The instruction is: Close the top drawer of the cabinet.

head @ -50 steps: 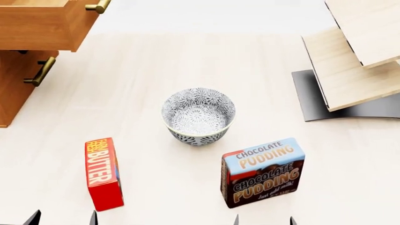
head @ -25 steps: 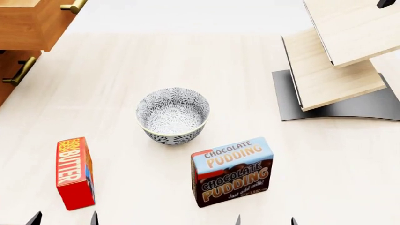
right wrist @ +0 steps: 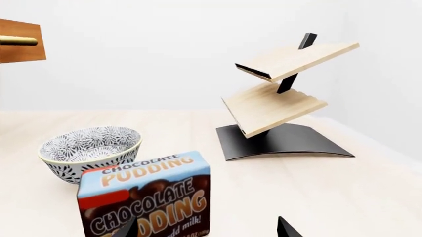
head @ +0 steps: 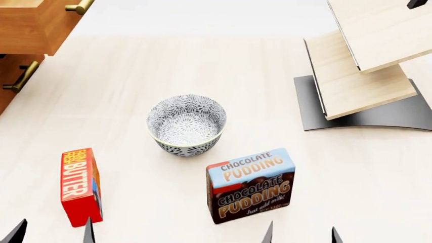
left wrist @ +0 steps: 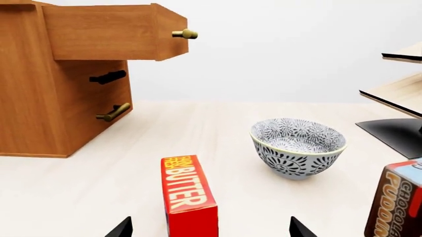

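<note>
The top drawer (left wrist: pixel 108 32) of the orange-brown cabinet (left wrist: pixel 39 108) stands pulled out, with its brass bar handle (left wrist: pixel 185 34) at the front. In the head view the drawer (head: pixel 27 25) and the cabinet (head: pixel 8 83) sit at the far left edge, and a corner of the drawer shows in the right wrist view (right wrist: pixel 20 39). My left gripper (head: pixel 52 234) is open and empty at the near edge, just in front of the butter box. My right gripper (head: pixel 302 235) is open and empty near the pudding box. Both are far from the drawer.
A patterned bowl (head: pixel 187 125) stands mid-table. A red butter box (head: pixel 81 186) and a chocolate pudding box (head: pixel 251 185) stand upright near my grippers. A pale tiered rack (head: pixel 364 66) on a black base is at the right. A lower drawer handle (head: pixel 20 77) sits below the top drawer.
The head view swung right a second ago, so everything shifted left. Since half a second ago both grippers' fingertips have risen further into view and the left one has shifted left.
</note>
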Motion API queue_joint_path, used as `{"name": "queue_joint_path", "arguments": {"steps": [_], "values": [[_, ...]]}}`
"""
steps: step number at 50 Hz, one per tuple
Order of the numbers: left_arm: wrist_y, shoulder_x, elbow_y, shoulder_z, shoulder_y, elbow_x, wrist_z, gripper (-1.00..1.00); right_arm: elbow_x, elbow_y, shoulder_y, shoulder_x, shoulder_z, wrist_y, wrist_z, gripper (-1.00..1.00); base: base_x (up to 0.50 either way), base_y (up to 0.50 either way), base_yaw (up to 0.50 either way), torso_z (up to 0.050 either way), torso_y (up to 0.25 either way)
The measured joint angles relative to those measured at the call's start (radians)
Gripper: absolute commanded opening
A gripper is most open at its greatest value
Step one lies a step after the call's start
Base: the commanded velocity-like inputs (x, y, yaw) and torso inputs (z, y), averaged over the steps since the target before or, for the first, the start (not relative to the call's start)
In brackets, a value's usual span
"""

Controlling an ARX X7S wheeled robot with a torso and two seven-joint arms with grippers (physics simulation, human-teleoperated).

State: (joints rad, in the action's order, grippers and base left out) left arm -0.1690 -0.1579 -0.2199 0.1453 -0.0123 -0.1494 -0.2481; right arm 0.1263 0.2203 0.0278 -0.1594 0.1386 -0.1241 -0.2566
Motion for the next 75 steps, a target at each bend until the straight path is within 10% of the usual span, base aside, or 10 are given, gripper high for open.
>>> {"name": "queue_joint_path", "arguments": {"steps": [75], "values": [[-0.298, -0.089, -0.373, 0.022, 0.012, -0.048, -0.122, 1.0, 0.011, 0.298, -0.016, -0.076, 0.028, -0.262, -0.127, 1.0, 0.01, 0.0, 0.0, 0.0, 0.0]]}}
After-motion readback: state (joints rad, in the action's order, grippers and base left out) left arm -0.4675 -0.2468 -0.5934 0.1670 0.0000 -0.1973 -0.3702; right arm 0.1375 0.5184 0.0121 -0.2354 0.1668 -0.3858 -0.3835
